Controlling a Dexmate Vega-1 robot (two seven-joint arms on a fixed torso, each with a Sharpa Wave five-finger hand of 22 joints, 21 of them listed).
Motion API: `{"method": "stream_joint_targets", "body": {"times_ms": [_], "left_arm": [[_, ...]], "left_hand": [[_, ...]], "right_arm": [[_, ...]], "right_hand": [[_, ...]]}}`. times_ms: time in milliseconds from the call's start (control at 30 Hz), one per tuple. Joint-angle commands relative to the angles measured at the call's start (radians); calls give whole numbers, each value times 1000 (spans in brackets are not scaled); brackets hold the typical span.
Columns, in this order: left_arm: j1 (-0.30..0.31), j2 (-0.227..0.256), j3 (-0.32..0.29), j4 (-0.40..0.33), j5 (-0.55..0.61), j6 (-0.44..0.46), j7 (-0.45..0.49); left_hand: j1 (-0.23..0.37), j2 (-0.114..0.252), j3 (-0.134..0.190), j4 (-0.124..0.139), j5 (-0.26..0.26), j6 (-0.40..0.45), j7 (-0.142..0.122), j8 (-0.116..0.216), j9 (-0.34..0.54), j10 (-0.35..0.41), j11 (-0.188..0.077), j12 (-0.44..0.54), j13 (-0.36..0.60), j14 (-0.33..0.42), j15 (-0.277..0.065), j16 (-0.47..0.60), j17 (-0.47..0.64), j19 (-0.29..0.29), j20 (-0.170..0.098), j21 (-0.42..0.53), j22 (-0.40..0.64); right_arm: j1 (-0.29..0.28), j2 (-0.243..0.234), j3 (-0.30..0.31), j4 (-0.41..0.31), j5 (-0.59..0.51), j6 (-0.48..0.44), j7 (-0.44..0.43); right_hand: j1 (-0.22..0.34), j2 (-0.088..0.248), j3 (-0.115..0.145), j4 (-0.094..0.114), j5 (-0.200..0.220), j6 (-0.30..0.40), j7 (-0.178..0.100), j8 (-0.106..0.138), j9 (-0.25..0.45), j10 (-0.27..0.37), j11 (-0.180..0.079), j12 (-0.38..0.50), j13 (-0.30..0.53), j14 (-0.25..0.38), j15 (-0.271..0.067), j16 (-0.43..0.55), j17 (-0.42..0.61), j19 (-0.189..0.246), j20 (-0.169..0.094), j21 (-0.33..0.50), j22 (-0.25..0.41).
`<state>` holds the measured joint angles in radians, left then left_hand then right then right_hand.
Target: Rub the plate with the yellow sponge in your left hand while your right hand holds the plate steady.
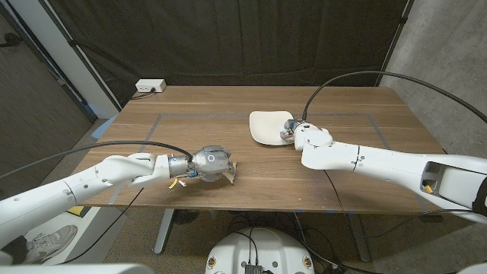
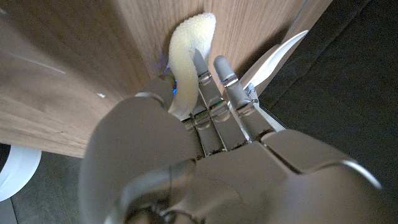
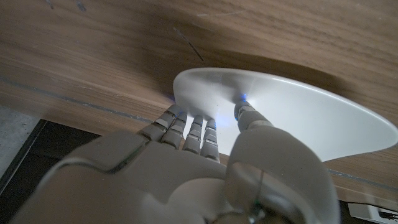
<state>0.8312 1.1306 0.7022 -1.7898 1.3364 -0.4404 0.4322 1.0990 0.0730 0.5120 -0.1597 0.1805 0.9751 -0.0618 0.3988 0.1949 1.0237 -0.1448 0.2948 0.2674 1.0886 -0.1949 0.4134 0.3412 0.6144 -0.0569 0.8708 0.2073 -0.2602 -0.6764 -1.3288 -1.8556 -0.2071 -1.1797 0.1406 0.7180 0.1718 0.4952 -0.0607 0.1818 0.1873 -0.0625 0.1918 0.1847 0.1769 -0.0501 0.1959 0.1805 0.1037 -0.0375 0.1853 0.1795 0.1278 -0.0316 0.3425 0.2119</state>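
A white plate (image 1: pixel 268 126) lies on the far middle of the wooden table (image 1: pixel 190 129). My right hand (image 1: pixel 295 132) is at its right rim. In the right wrist view the fingers (image 3: pixel 186 127) and thumb touch the plate (image 3: pixel 298 115) at its rim, pinching it. My left hand (image 1: pixel 211 164) is near the front edge, well apart from the plate, and holds a pale yellow sponge (image 1: pixel 230 176). In the left wrist view the sponge (image 2: pixel 186 46) sticks out bent between thumb and fingers (image 2: pixel 214 93), with the plate (image 2: pixel 277 56) farther off.
A white power strip (image 1: pixel 150 86) sits at the table's far left corner. Faint tape lines mark a rectangle on the tabletop. A dark curtain hangs behind. Bare wood lies between the two hands.
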Motion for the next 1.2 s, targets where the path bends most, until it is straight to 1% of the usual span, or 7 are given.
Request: {"method": "stream_joint_targets", "body": {"times_ms": [33,133,267,367,633,900,1200], "left_arm": [[-1,-41,-22,37,7,166,203],[-11,-60,-24,56,2,206,258],[-32,-86,-21,79,1,251,317],[-56,-105,-13,101,-2,269,357],[-130,-152,23,157,1,290,431],[-238,-215,84,255,10,273,480],[-390,-300,179,399,18,224,517]], "left_hand": [[7,6,-5,3,-5,111,-9,11,4,55,-47,8,7,12,-42,6,9,4,-75,13,4],[10,4,-6,4,-6,112,-4,11,4,58,-46,9,12,14,-42,7,14,4,-76,19,4],[12,3,-9,6,-6,115,-5,12,3,60,-46,10,18,18,-42,8,20,6,-77,27,4],[15,0,-11,7,-6,116,-9,12,3,62,-46,11,23,22,-42,9,26,6,-79,34,4],[17,-3,-14,10,-6,121,-7,13,3,68,-46,13,31,24,-41,7,33,6,-83,44,4],[19,-7,-17,11,-6,127,-8,14,2,67,-46,13,38,25,-41,5,39,3,-86,52,3],[22,-12,-20,12,-6,131,-12,14,2,67,-46,12,44,26,-42,1,44,0,-89,60,2]], "right_arm": [[4,1,-4,5,-6,3,0],[6,2,-5,7,-7,5,3],[8,2,-6,7,-8,4,6],[10,3,-7,6,-10,-1,6],[14,3,-11,2,-9,-12,9],[26,-1,-21,-6,-10,-22,12],[39,-10,-28,-16,-4,-31,19]], "right_hand": [[4,10,-5,-2,1,-3,-2,7,5,7,-1,5,2,3,-39,4,1,7,-1,3,4],[4,11,-5,-2,1,-3,-2,7,5,7,-1,4,2,3,-39,4,1,7,-1,3,4],[5,11,-6,-2,1,-2,-3,8,5,8,0,5,2,4,-40,4,1,7,-1,3,4],[5,11,-7,-2,1,-2,-3,8,5,8,1,5,2,4,-40,4,1,7,-1,4,4],[5,12,-8,-2,1,-1,-3,8,5,9,-1,5,2,3,-39,4,2,7,-1,4,4],[6,12,-9,-2,2,0,-4,8,5,9,0,5,2,3,-39,4,2,7,-1,5,4],[7,12,-10,-2,2,1,-3,9,5,9,-1,5,2,3,-39,4,2,7,-1,6,4]]}}
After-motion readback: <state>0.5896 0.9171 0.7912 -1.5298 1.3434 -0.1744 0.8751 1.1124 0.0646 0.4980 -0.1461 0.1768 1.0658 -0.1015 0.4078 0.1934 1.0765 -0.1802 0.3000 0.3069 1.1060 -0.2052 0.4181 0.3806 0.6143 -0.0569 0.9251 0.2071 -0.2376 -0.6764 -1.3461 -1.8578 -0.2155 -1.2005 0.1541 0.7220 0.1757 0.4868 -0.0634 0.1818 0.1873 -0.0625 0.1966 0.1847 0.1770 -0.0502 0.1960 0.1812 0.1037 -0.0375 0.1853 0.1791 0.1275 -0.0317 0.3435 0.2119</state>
